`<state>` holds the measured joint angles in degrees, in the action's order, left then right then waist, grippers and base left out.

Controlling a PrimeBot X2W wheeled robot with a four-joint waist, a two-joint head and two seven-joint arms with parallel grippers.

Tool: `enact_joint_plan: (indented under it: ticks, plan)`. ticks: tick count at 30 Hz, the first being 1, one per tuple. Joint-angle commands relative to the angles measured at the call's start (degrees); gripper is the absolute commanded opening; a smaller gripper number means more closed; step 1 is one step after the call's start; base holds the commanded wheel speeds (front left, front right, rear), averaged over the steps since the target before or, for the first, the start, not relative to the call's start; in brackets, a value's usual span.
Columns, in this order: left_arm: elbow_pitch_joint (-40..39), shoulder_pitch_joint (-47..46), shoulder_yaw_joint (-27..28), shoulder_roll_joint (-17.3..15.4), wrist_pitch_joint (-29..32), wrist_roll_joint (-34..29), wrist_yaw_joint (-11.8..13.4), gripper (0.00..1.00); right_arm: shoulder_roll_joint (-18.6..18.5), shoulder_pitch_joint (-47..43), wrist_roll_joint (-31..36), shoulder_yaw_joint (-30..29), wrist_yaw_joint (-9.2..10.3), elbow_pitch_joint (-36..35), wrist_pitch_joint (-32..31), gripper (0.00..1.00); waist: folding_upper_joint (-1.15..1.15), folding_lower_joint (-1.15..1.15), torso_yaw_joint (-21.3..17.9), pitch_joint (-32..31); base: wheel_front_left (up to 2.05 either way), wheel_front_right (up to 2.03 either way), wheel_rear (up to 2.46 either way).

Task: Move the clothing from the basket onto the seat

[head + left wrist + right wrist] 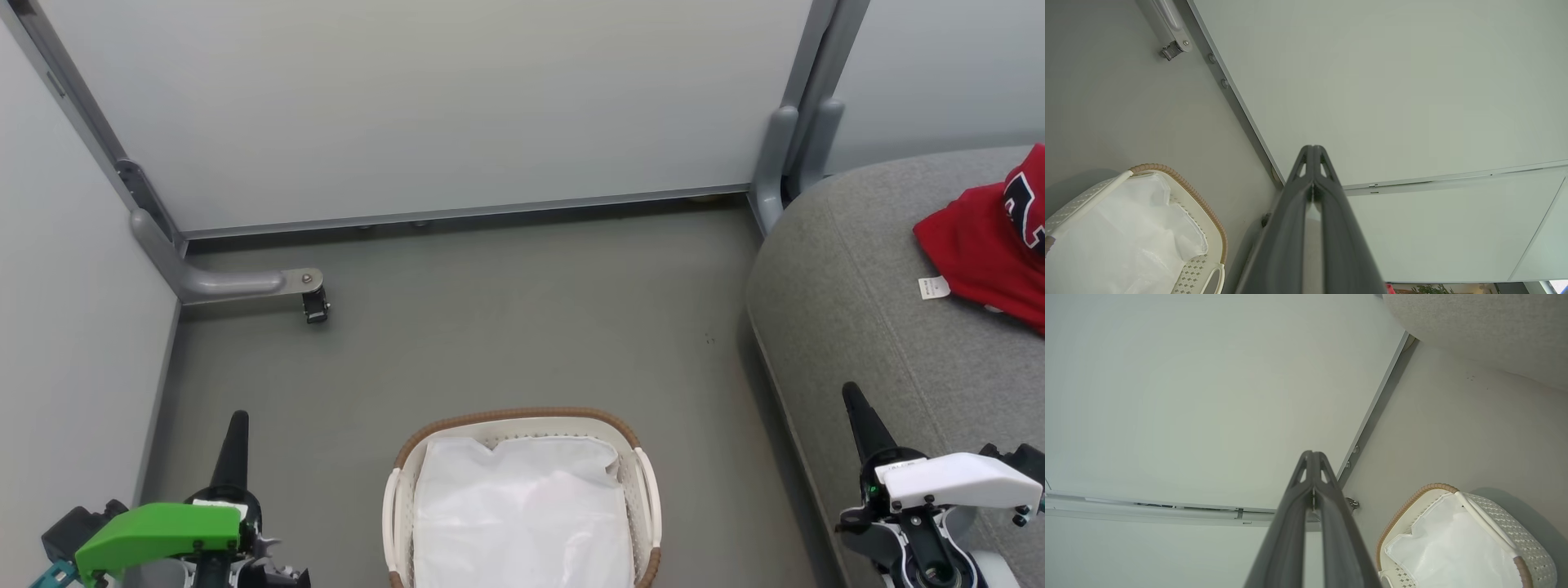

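The white perforated basket (645, 482) with its brown rim stands on the floor at the bottom centre; inside it lies a plain white cloth sheet (522, 514), with no red cloth showing. The basket (1204, 204) also appears at the lower left of the left wrist view, and the basket (1527, 543) at the lower right of the right wrist view. A red garment (988, 245) with a dark letter print and a small white tag lies on the grey seat (849, 269) at the right. My left gripper (237, 425) is shut left of the basket. My right gripper (853, 396) is shut over the seat's front edge.
Pale partition panels (424, 106) close off the back and left, with a grey metal foot and caster (314, 306) on the floor at the back left. Grey floor (522, 327) lies open between the basket, panels and seat.
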<state>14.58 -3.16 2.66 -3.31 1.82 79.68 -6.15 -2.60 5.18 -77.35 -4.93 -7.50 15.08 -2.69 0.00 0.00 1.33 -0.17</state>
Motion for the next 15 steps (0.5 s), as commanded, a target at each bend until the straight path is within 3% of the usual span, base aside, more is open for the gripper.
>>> enact_joint_plan:
  ticks: [1, 15]
  plan:
    - [-0.6, -1.5, 0.5, -0.5, 0.3, 1.3, -0.5, 0.0, -0.3, 0.6, -1.2, -0.3, 0.0, -0.6, -0.4, 0.0, 0.0, 0.0, -0.1, 0.0, 0.0, 0.0, 0.0]
    - [-0.6, -2.5, 1.8, -0.4, 2.1, 6.7, -1.0, 0.0, -0.4, 1.0, -7.4, -1.0, 0.01, -0.8, -2.0, 0.0, 0.0, 0.0, -0.6, 0.2, 0.0, 0.0, 0.0]
